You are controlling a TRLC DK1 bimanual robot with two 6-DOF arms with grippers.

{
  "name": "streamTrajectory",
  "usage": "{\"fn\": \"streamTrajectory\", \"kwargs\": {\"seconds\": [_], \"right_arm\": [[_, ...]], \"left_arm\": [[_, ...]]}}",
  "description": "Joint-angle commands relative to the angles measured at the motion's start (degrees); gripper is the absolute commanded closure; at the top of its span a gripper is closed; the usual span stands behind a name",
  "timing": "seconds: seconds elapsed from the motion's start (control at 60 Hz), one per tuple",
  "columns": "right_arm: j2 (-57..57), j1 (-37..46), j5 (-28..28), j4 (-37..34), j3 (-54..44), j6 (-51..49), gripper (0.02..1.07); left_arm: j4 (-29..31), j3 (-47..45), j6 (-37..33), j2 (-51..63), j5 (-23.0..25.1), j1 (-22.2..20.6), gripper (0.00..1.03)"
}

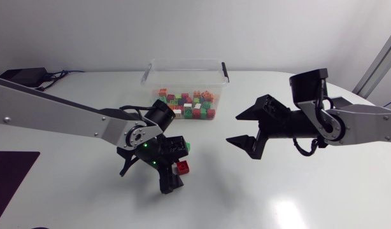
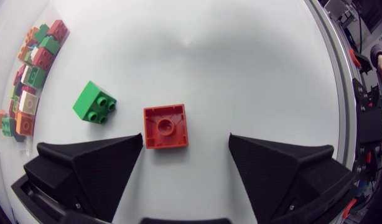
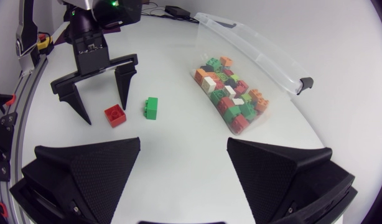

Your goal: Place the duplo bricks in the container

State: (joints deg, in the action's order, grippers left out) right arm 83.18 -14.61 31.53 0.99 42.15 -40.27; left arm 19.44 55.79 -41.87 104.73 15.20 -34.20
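A red duplo brick [image 1: 182,167] lies on the white table with its hollow underside up. In the left wrist view the red brick [image 2: 166,126] sits just ahead of the gap between my left gripper's [image 2: 186,162] open fingers, untouched. A green brick [image 2: 94,102] lies beside it, toward the container. My left gripper [image 1: 148,177] points down over the two bricks. My right gripper [image 1: 243,130] hovers open and empty over the table's middle. From the right wrist view I see the red brick [image 3: 115,116], the green brick [image 3: 152,107] and the left gripper [image 3: 104,112].
The clear plastic container [image 1: 183,62] stands at the back centre, holding several red, green, orange and white bricks [image 3: 231,99]. A dark mat [image 1: 11,175] lies at the table's front left.
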Motion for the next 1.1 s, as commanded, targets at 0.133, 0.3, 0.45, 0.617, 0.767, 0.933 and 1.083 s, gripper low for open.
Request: {"fn": "streamTrajectory", "kwargs": {"seconds": [0.133, 0.3, 0.45, 0.617, 0.767, 0.933, 1.083], "right_arm": [[7.2, -4.8, -2.0, 1.6, 0.4, -1.7, 0.07], [12.2, -7.7, -3.9, 2.2, 3.3, -1.3, 0.07], [18.2, -10.4, -7.1, 4.6, 7.2, 1.6, 0.07], [23.1, -12.6, -8.3, 4.5, 12.7, 5.5, 0.1], [26.0, -14.0, -8.9, 2.3, 17.3, 7.2, 0.1], [29.3, -16.8, -10.6, 0.3, 21.1, 8.2, 0.1], [32.6, -18.1, -12.1, -0.6, 23.4, 9.1, 0.1]], "left_arm": [[0.0, 4.7, -0.5, 4.3, 0.8, -0.4, 0.21], [-0.5, 5.3, 1.0, 5.0, 1.1, -0.5, 0.76], [0.2, 4.5, 1.3, 4.1, 1.1, -0.3, 0.77], [1.9, 1.3, 1.1, -1.7, 1.1, 1.9, 0.78], [4.9, 0.0, 0.3, -7.2, 1.4, 4.6, 0.78], [7.0, -1.1, -0.7, -12.9, 2.2, 7.7, 0.78], [7.5, -1.1, -1.0, -16.4, 2.6, 10.5, 0.78]]}}
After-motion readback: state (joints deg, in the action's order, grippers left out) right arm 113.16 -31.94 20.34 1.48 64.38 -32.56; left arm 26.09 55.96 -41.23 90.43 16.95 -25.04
